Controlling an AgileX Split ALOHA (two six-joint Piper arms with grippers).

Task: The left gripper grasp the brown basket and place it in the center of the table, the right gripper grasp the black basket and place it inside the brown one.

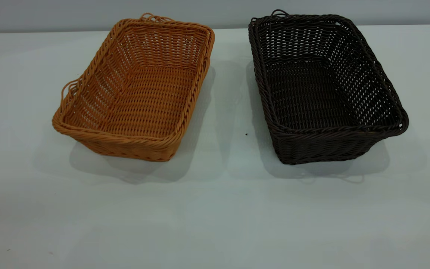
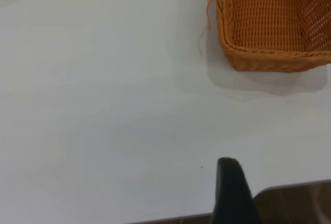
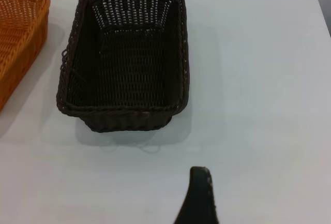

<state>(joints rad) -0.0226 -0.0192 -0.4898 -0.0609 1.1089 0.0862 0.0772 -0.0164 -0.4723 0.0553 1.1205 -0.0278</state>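
Brown basket [image 1: 134, 91] and black basket [image 1: 325, 87] side by side on bench [image 1: 215, 216], apart, both empty. Jaws' state: cannot tell.

On the large white table [image 1: 215, 216]: shallow orange-tan woven wicker basket [image 1: 136, 93] at left, deeper black-brown woven wicker basket [image 1: 323, 89] at right, apart.
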